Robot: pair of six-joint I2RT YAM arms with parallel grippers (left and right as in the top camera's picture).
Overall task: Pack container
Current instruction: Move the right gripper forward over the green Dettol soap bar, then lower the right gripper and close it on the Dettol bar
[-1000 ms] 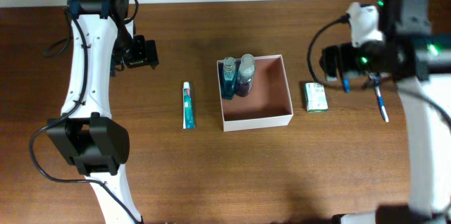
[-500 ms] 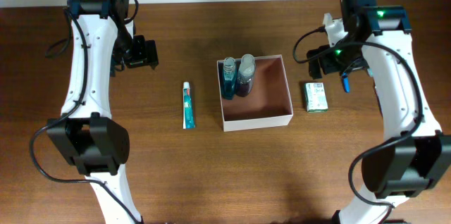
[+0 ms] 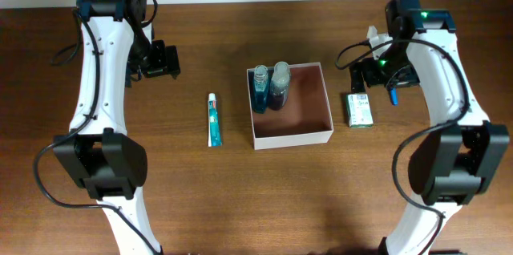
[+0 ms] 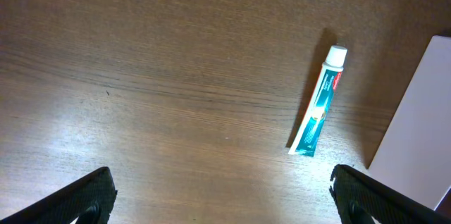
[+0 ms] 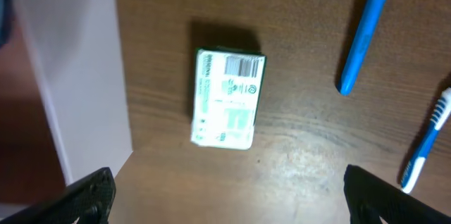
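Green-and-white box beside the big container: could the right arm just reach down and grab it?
Probably yes. The right gripper hangs open above the green-and-white box, which lies flat on bare table, apart from the wall of the container and from the blue stick on its other side. Nothing covers it.

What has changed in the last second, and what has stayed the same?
The right arm came down lower over the table; the right gripper is open, holding nothing, near the green-and-white box. The left gripper, toothpaste tube, container and bottles stayed put.
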